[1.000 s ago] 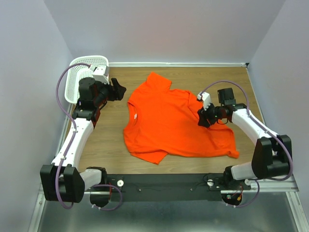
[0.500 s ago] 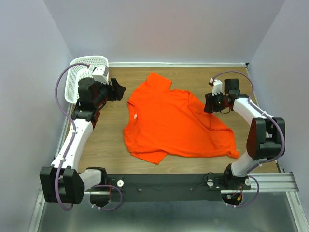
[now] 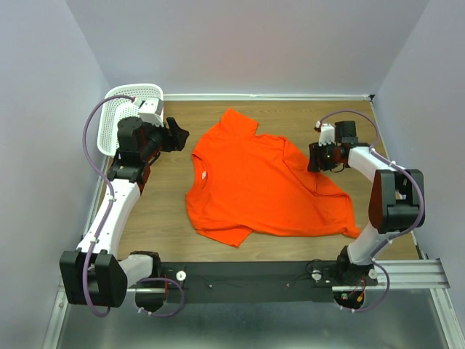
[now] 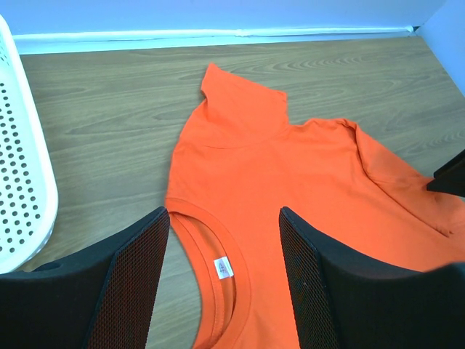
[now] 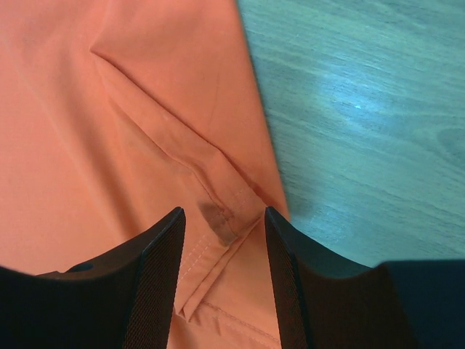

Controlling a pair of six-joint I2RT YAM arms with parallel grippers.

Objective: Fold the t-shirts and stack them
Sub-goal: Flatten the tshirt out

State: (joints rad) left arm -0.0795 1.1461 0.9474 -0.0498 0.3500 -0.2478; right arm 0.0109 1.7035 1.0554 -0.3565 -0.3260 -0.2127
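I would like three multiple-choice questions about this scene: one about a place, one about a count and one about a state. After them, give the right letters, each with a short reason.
1. Where on the table does the white basket stand?
A. near right corner
B. far left corner
C. the middle

2. How many t-shirts lie on the table?
A. one
B. two
C. three

3. How do the jaws of the right gripper stand?
A. shut on the collar
B. shut on the basket
C. open over the bottom hem

Answers:
1 B: the top view shows the basket against the far left corner.
2 A: only one orange-red shirt shows, spread out and not folded.
3 C: the right wrist view shows both fingers apart, with the hem between them.
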